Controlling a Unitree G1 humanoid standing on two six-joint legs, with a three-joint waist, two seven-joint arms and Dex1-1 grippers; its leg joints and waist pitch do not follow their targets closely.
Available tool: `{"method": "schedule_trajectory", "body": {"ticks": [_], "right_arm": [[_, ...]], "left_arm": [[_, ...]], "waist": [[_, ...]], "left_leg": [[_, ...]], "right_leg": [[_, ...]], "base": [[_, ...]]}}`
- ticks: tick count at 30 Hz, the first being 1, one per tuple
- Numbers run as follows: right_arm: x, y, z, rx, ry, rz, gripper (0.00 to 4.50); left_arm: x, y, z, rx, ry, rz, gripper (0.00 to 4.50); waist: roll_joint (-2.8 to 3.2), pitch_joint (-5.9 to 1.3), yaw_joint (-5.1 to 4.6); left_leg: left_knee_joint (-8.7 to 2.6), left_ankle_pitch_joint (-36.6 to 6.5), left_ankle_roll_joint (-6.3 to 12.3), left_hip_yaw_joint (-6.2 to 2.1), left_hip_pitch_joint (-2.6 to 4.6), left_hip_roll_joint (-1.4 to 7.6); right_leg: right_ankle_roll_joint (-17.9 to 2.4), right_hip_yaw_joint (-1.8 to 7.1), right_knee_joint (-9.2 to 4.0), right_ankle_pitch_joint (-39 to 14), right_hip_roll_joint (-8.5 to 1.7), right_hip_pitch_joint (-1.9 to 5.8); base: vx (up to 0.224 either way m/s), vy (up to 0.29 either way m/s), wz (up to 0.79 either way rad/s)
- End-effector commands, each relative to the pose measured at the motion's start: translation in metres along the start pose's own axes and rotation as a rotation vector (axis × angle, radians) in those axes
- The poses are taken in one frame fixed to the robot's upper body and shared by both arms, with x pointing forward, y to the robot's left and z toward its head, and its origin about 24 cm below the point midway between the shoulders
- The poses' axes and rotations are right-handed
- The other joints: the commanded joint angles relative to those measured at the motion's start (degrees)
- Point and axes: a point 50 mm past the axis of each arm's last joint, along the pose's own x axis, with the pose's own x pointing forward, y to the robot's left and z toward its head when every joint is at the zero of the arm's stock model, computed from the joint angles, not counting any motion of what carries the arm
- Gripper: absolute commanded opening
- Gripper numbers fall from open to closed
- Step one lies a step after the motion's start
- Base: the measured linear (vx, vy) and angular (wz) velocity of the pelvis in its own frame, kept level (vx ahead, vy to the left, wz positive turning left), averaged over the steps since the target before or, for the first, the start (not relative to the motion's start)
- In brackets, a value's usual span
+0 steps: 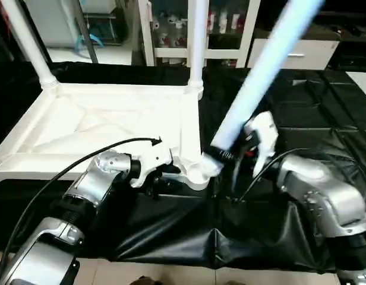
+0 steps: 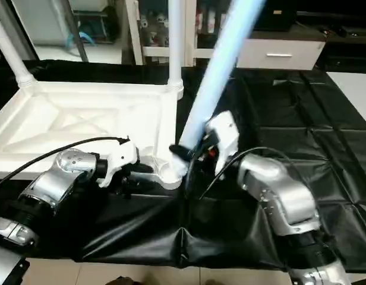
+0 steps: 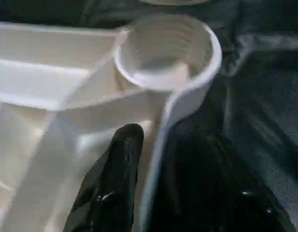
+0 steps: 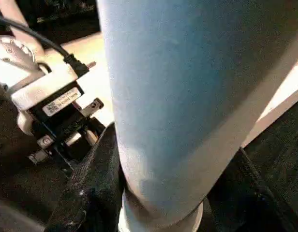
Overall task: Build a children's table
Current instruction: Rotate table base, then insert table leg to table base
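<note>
the right pincer [image 1: 227, 155] is clamped on a tilted leg [image 1: 260, 77], its foot at the tabletop's [image 1: 82, 127] near corner socket [image 3: 168, 48]. the left pincer [image 1: 162, 178] pinches that rim. straighten the leg upright before pressing down.

Both eye views look forward and down from the head over the silver forearms, a slight sideways offset apart, sharing the tabletop [image 1: 100, 127], the tilted leg [image 2: 221, 56] and the black desk [image 1: 302, 107]. The left wrist view sits very near, facing a corner socket [image 3: 168, 48] past a black finger [image 3: 112, 183]. The right wrist view presses close against the leg, with the left tool [image 4: 67, 125] beyond it.
</note>
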Motion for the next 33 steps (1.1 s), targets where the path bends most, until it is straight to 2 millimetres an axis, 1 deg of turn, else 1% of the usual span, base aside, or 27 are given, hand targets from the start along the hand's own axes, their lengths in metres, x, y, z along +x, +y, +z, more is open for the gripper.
{"method": "schedule_trajectory", "body": {"ticks": [1, 2, 3, 4, 6, 8, 9, 10, 11, 14, 18, 22, 26, 33], "right_arm": [[0.005, 0.001, 0.009, -0.061, -0.026, 0.01, 1.86], [0.01, -0.001, 0.009, -0.065, -0.029, 0.005, 1.86], [0.01, -0.001, 0.009, -0.065, -0.029, 0.004, 1.86], [0.011, -0.001, 0.009, -0.057, -0.037, 0.005, 1.86], [0.016, -0.002, 0.009, -0.033, -0.051, 0.012, 1.86], [0.019, -0.002, 0.008, -0.025, -0.049, 0.024, 1.86], [0.02, -0.001, 0.007, -0.023, -0.047, 0.034, 1.86], [0.021, -0.001, 0.007, -0.017, -0.046, 0.043, 1.86], [0.022, 0.0, 0.006, -0.009, -0.044, 0.052, 1.86], [0.024, 0.0, 0.003, 0.003, -0.025, 0.065, 1.86], [0.023, 0.002, 0.0, 0.026, -0.023, 0.082, 1.86], [0.022, 0.004, -0.001, 0.045, -0.033, 0.092, 1.86], [0.022, 0.001, -0.013, -0.003, 0.021, 0.07, 1.86], [0.024, 0.002, -0.013, -0.028, 0.029, 0.07, 1.86]], "left_arm": [[0.0, -0.002, -0.005, -0.001, 0.036, -0.016, 1.63], [0.0, -0.001, -0.006, 0.001, 0.042, -0.009, 1.56], [0.0, -0.001, -0.006, 0.001, 0.043, -0.009, 1.42], [0.0, -0.001, -0.007, -0.005, 0.048, -0.006, 1.42], [-0.003, -0.001, -0.009, -0.025, 0.048, 0.009, 1.25], [-0.004, 0.0, -0.01, -0.023, 0.052, 0.014, 1.19], [-0.004, 0.0, -0.01, -0.02, 0.057, 0.013, 1.11], [-0.005, -0.001, -0.01, -0.021, 0.058, 0.011, 1.04], [-0.005, -0.001, -0.011, -0.023, 0.057, 0.01, 0.92], [-0.005, 0.0, -0.011, -0.025, 0.06, 0.017, 0.85], [-0.005, 0.004, -0.011, -0.026, 0.07, 0.067, 0.79], [-0.003, 0.006, -0.009, -0.029, 0.072, 0.095, 0.76], [0.0, 0.004, -0.006, -0.044, 0.07, 0.078, 0.75], [0.002, 0.001, -0.004, -0.059, 0.074, 0.063, 0.74]], "waist": [[-0.08, -3.97, -0.05], [-0.38, -3.96, -0.08], [-0.29, -3.92, -0.14], [-0.21, -3.9, -0.04], [-0.33, -3.89, -0.02], [-0.22, -3.77, 0.06], [-0.34, -3.73, 0.05], [-0.33, -3.68, 0.11], [-0.32, -3.69, 0.02], [-0.36, -3.75, -0.05], [-0.5, -3.66, 0.01], [-0.36, -3.6, -0.04], [-0.26, -3.71, -0.03], [-0.2, -3.74, 0.0]], "left_leg": [[-4.9, -5.1, 0.96, -2.37, 1.58, 5.12], [-4.88, -4.8, 1.23, -2.33, 1.58, 5.13], [-4.87, -4.8, 1.38, -2.32, 1.52, 5.09], [-4.85, -5.1, 1.47, -2.28, 1.58, 5.1], [-4.91, -5.1, 1.55, -2.3, 1.55, 5.16], [-5.01, -6.5, 1.0, -2.25, 1.77, 5.21], [-5.11, -6.8, 0.93, -2.25, 1.73, 5.21], [-5.24, -7.2, 0.63, -2.26, 1.81, 5.24], [-5.29, -7.2, 0.38, -2.32, 1.67, 5.24], [-5.24, -6.8, 0.44, -2.27, 1.66, 5.18], [-5.27, -7.2, 0.59, -2.26, 1.6, 5.21], [-5.43, -8.0, 0.19, -2.33, 1.62, 5.26], [-5.39, -6.9, 0.06, -2.37, 1.55, 5.21], [-5.37, -6.3, 0.9, -2.34, 1.6, 5.26]], "right_leg": [[-17.0, 2.14, -3.61, 4.4, -4.53, 2.16], [-17.1, 2.14, -3.6, 4.5, -4.54, 2.16], [-17.2, 2.17, -3.6, 4.4, -4.54, 2.13], [-17.2, 2.18, -3.72, 3.8, -4.57, 2.11], [-17.2, 2.2, -3.67, 3.5, -4.57, 2.14], [-17.0, 2.23, -3.92, 1.3, -4.51, 1.87], [-17.0, 2.21, -3.93, 1.0, -4.43, 1.88], [-16.7, 2.18, -3.98, 0.3, -4.4, 1.79], [-16.5, 2.19, -3.89, 0.2, -4.43, 1.89], [-16.3, 2.19, -3.89, 0.9, -4.5, 1.9], [-16.2, 2.29, -4.09, -0.2, -4.61, 1.88], [-15.8, 2.28, -4.17, -1.5, -4.59, 1.79], [-16.0, 2.19, -4.06, 0.1, -4.58, 1.85], [-16.4, 2.16, -4.02, 1.8, -4.55, 1.87]], "base": [[0.0, 0.0, 0.0], [0.0, 0.0, 0.0], [0.0, 0.0, 0.0], [0.0, 0.0, 0.0], [0.0, 0.0, 0.0], [0.0, 0.0, 0.0], [0.0, 0.0, 0.0], [0.0, 0.0, 0.0], [0.0, 0.0, 0.0], [0.0, 0.0, 0.0], [0.0, 0.0, 0.0], [0.0, 0.0, 0.0], [0.0, 0.0, 0.0], [0.0, 0.0, 0.0]]}}
